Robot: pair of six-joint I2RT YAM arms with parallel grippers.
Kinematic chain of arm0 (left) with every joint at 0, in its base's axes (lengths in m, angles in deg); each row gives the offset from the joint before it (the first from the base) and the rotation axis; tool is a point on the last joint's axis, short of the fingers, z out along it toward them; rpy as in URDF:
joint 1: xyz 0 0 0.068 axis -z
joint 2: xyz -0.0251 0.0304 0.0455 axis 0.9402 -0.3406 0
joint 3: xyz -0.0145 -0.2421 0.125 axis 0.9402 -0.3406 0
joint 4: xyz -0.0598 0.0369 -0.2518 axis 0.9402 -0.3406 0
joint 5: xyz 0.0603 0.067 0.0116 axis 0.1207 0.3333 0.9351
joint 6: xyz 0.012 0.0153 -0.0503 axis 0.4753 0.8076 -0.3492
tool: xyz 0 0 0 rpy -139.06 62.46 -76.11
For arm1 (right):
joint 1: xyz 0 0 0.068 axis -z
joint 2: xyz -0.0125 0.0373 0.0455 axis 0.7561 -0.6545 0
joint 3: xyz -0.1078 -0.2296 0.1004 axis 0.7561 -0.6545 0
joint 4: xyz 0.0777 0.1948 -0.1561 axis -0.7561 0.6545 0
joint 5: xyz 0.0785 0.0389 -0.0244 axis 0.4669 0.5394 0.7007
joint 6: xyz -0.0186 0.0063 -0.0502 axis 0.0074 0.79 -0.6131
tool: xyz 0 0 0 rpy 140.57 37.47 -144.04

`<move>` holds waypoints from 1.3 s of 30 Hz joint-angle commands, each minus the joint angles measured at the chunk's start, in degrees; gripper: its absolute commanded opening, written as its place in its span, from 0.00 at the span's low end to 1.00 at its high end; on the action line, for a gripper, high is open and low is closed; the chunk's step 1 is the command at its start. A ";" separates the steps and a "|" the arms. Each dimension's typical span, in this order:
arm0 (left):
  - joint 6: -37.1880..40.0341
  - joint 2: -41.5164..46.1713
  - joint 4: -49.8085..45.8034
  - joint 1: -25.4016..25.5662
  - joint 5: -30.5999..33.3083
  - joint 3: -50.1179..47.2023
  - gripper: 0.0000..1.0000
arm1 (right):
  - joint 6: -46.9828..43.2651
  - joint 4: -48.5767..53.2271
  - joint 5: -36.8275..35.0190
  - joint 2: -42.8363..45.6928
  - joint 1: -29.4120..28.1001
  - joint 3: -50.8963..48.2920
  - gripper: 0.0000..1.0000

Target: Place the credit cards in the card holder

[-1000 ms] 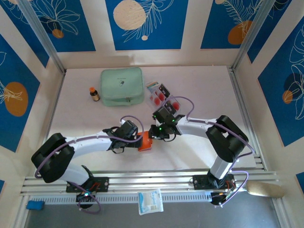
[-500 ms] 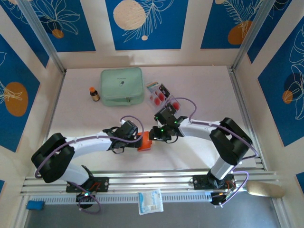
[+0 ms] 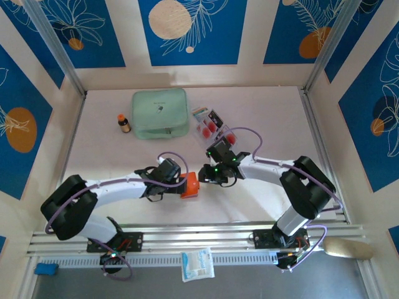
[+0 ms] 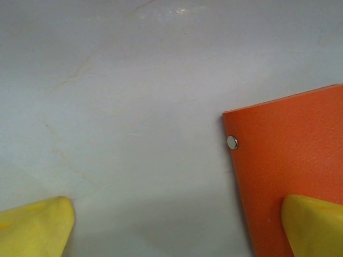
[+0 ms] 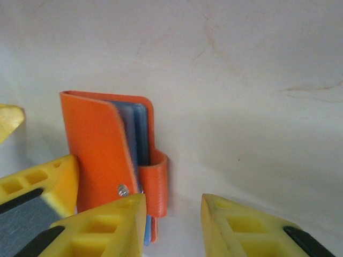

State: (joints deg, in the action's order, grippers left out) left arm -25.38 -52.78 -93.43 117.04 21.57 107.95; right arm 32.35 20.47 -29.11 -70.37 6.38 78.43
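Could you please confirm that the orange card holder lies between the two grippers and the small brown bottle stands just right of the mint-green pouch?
Not quite: the top external view shows the small brown bottle just left of the mint-green pouch. The orange card holder does lie between the left gripper and the right gripper.

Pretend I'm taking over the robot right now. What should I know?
Left gripper: wide open, one finger over a corner of the card holder, gripping nothing.
Right gripper: part open beside the holder's snap tab, holding nothing.
Holder: folded, on the table between the grippers.
Credit cards: tucked inside the holder.
Done: cards seen in the holder.
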 commanded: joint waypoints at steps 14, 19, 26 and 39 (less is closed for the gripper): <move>-2.11 6.35 -1.02 0.25 1.69 -2.64 1.00 | -0.63 2.42 0.38 -3.97 -2.08 4.53 0.33; -2.20 6.13 -0.69 0.24 1.59 -3.00 1.00 | -1.20 4.65 -1.11 -5.83 -2.69 6.29 0.33; -2.20 6.21 -0.60 0.24 1.49 -3.18 1.00 | -5.05 12.66 -6.05 -10.31 -4.32 10.55 0.32; -2.11 6.42 -0.72 0.24 1.76 -3.62 1.00 | -8.01 23.57 -21.35 -9.34 -6.65 13.70 0.31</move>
State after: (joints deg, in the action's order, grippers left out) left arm -26.97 -47.17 -93.89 117.04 22.43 105.13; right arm 25.09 38.96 -45.59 -80.66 -0.29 92.30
